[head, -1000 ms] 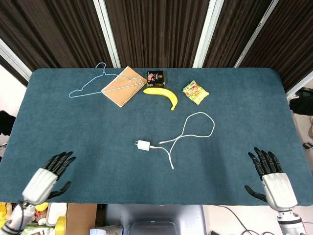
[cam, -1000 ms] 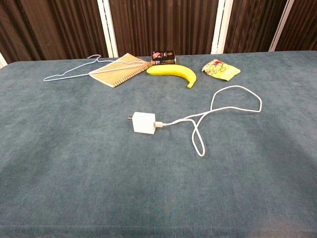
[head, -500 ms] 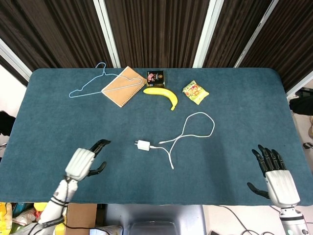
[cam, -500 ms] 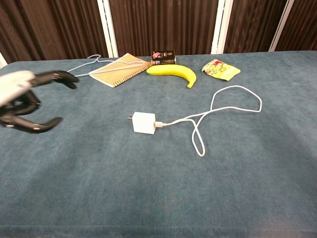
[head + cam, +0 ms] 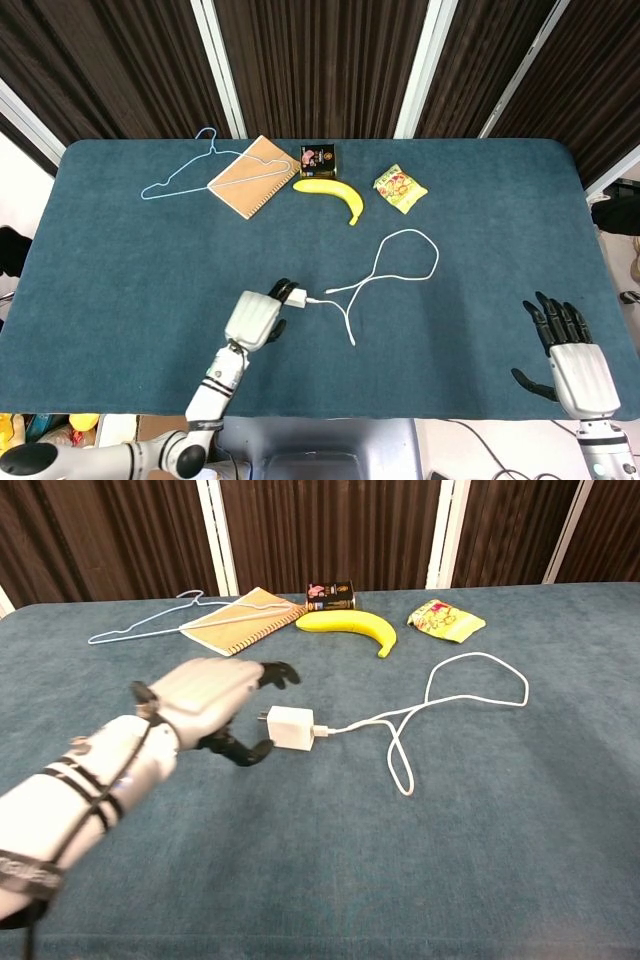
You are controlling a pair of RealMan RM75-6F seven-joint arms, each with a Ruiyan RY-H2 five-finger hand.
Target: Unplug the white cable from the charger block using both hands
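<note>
My left hand (image 5: pixel 205 702) is right beside the charger block (image 5: pixel 290 727) in the middle of the counter (image 5: pixel 120 260), with its fingers spread wide around the block's left side and holding nothing. The white cable (image 5: pixel 440 705) is plugged into the block and loops off toward the right side of the counter. My right hand (image 5: pixel 572 360) is at the near right corner, fingers wide apart, holding nothing.

The left hand (image 5: pixel 205 705) moves from the table's near-left edge across to the charger block (image 5: pixel 290 727), which now sits between its open fingers (image 5: pixel 280 670).
</note>
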